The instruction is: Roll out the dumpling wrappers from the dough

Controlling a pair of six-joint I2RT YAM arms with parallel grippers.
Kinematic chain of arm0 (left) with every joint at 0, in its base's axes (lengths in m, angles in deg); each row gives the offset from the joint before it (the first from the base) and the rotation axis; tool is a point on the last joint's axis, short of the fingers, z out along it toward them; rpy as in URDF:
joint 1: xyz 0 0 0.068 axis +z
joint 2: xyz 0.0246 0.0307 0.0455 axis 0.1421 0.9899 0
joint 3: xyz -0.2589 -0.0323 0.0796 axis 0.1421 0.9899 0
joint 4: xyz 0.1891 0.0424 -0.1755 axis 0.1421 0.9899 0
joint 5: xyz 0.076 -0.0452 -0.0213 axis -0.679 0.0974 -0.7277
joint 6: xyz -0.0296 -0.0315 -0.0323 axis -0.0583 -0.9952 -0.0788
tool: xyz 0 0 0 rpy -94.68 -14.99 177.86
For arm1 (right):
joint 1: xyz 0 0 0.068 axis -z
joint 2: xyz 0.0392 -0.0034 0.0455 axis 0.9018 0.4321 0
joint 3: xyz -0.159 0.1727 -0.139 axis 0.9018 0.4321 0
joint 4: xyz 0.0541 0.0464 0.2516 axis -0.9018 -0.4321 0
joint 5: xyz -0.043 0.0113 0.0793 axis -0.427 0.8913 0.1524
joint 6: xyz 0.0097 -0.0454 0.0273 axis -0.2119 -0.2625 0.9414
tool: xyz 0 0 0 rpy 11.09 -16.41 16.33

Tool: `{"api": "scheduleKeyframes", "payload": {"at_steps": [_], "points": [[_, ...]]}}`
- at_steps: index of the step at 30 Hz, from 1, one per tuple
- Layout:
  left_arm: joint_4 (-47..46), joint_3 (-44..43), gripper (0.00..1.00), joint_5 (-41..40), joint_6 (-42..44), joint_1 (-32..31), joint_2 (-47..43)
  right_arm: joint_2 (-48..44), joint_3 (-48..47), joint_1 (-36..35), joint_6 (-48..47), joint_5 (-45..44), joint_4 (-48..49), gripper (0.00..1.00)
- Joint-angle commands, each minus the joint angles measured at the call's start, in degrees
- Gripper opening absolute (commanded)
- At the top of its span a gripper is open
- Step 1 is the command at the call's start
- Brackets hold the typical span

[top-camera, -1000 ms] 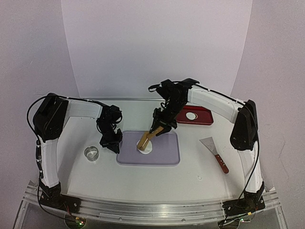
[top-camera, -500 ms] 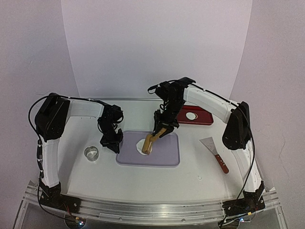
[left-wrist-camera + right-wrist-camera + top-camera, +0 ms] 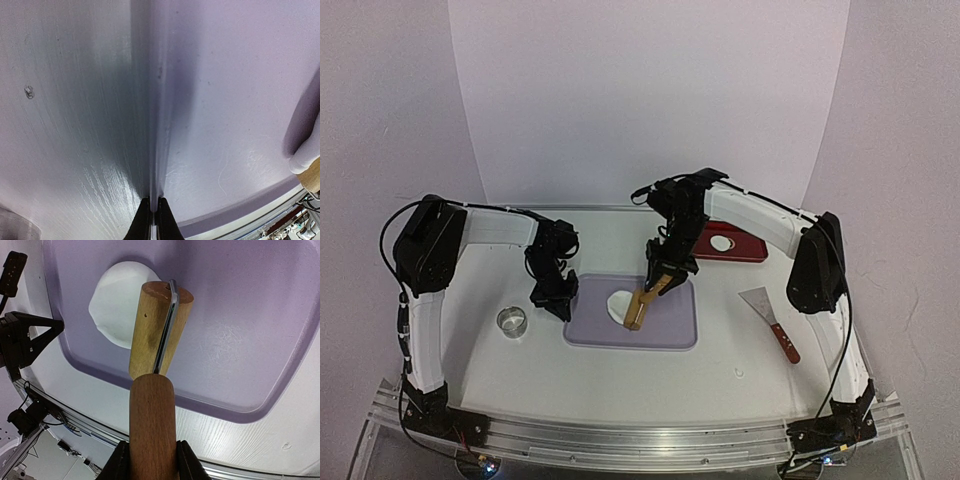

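Note:
A flattened white sheet of dough lies on the purple mat. The wooden roller rests with its head on the dough's right edge. My right gripper is shut on the roller's handle. At the mat's left rim, my left gripper is shut on that edge. One round white dumpling wrapper sits on the red tray at the back right.
A metal ring cutter stands left of the mat. On the table to the right lies a scraper with a red handle. The white backdrop curves up behind the table.
The right gripper has drawn the roller rightward and nearer across the dough, uncovering more of the sheet on its left. The left gripper has stayed clamped on the mat's edge.

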Motion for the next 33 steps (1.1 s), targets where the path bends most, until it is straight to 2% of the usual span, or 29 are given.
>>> {"api": "scheduleKeyframes", "payload": {"at_steps": [1,13,21,33], "points": [[1.38,0.16,0.00,-3.42,0.71,-0.31,2.68,2.20,0.90,-0.06,1.34,-1.51,2.28,0.00],[1.62,-1.32,0.00,-2.11,1.06,-0.49,4.17,5.79,-0.69,-0.05,3.15,1.21,4.17,0.00],[1.48,-1.92,0.00,-1.29,1.23,-0.66,4.94,8.41,3.38,0.22,2.65,-0.10,5.47,0.00],[0.75,-1.98,0.00,0.56,1.41,-0.80,6.04,13.69,5.40,1.18,7.27,-5.58,5.10,0.00]]}}
